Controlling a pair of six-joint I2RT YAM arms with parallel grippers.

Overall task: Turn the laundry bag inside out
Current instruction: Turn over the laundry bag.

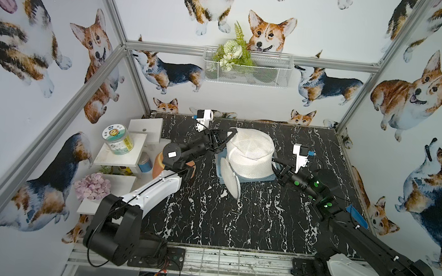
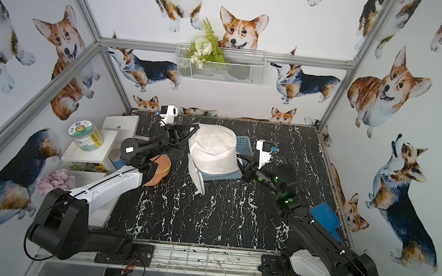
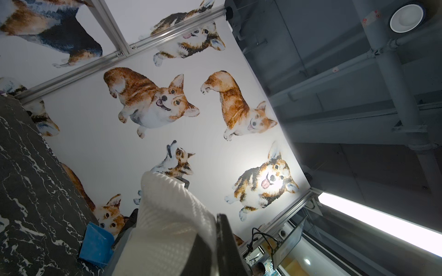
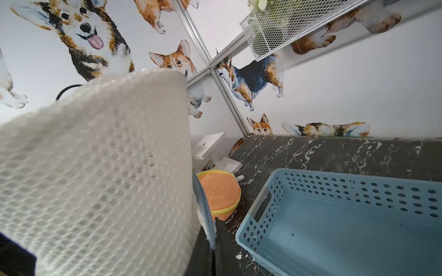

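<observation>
The white mesh laundry bag is held up as a rounded dome over the back middle of the black marble table. A round flap with a grey-blue edge hangs from its front. My left gripper is shut on the bag's left rim; in the left wrist view the mesh is pinched in that gripper. My right gripper is shut on the right rim; in the right wrist view that gripper clamps the blue-trimmed edge of the bag.
A blue perforated basket stands under and behind the bag. An orange mesh pouch lies at the left by white shelves with a jar. A blue scoop lies at the right edge. A wire basket hangs on the back wall.
</observation>
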